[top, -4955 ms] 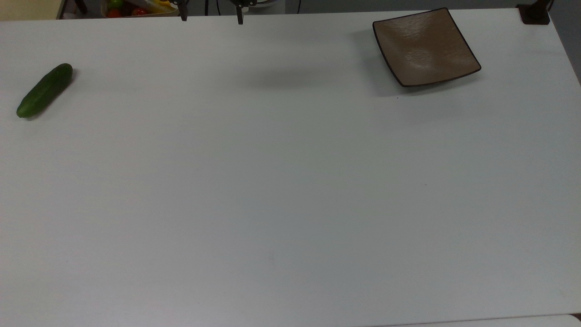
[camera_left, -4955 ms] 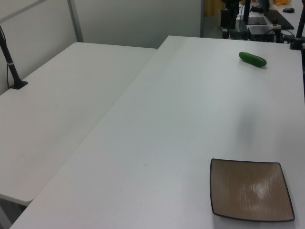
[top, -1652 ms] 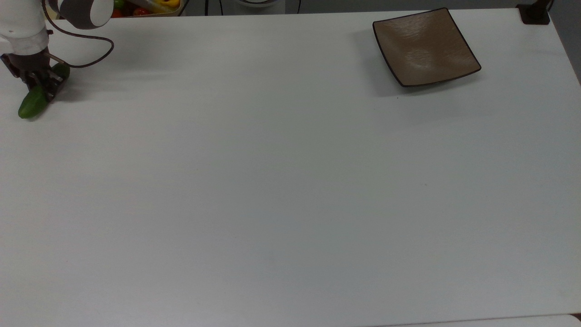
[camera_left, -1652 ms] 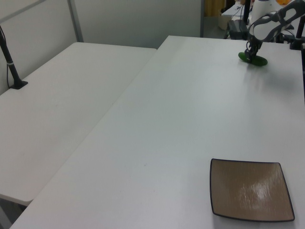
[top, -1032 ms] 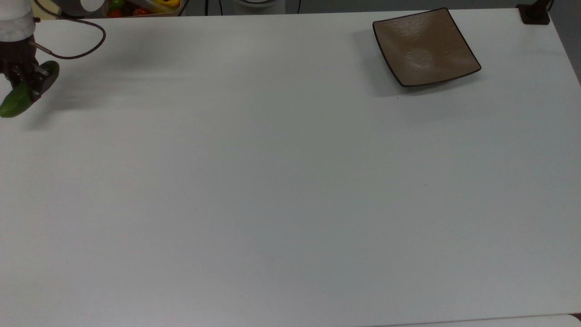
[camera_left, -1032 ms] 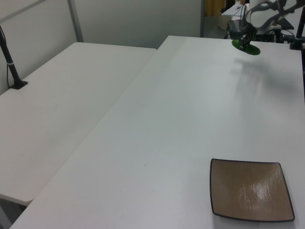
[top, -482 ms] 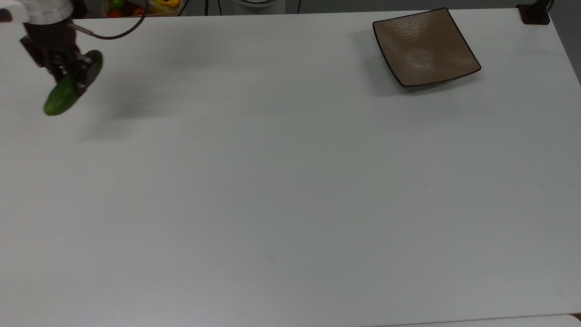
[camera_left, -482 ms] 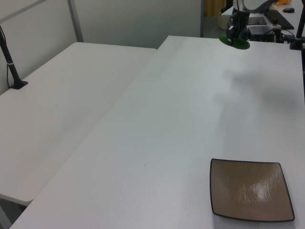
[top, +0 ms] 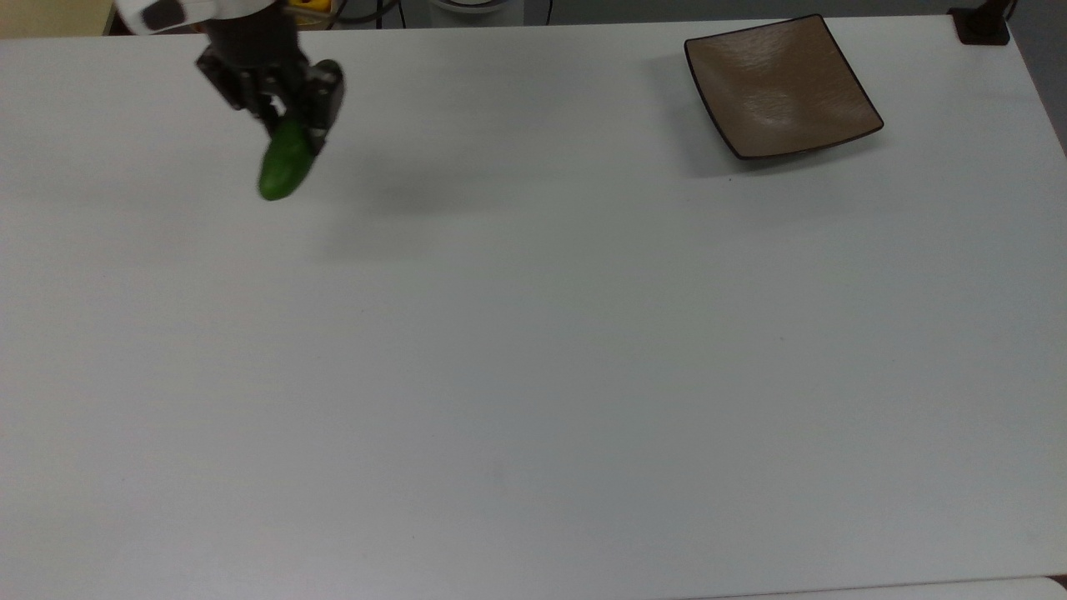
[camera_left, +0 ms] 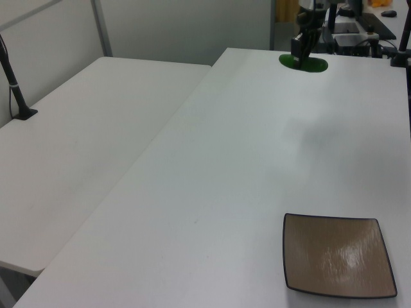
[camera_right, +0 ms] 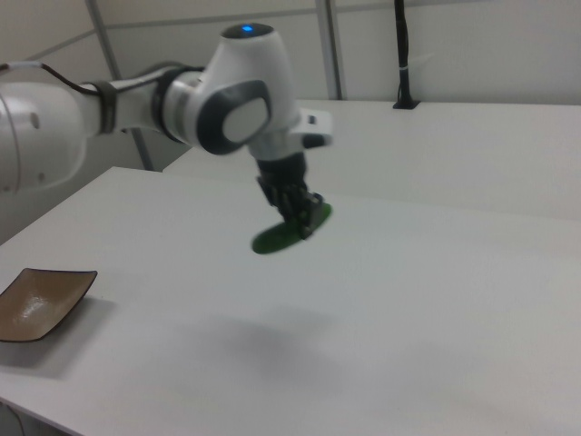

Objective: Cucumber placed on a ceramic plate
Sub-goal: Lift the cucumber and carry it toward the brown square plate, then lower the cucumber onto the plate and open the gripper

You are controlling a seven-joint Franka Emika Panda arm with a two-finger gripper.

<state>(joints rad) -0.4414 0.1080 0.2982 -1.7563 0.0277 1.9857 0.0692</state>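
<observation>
My gripper (top: 290,123) is shut on the dark green cucumber (top: 285,169) and holds it in the air above the white table, near the top view's upper left. The cucumber (camera_right: 283,234) hangs slanted under the fingers in the right view, its shadow on the table below. In the left view the gripper (camera_left: 303,54) carries the cucumber (camera_left: 303,63) over the far end of the table. The square brown ceramic plate (top: 782,85) lies far off at the top view's upper right; it sits at the left view's lower right (camera_left: 338,263) and the right view's lower left (camera_right: 36,302).
A second white table (camera_left: 83,135) adjoins on the left view's left, with a black post (camera_left: 14,83) on it. A box of coloured produce (top: 310,7) stands behind the table's far edge. A dark clamp (top: 984,25) sits at the top view's upper right corner.
The gripper took hold of the cucumber at the top view's far left, lifted it off the table and has carried it rightwards toward the plate's side.
</observation>
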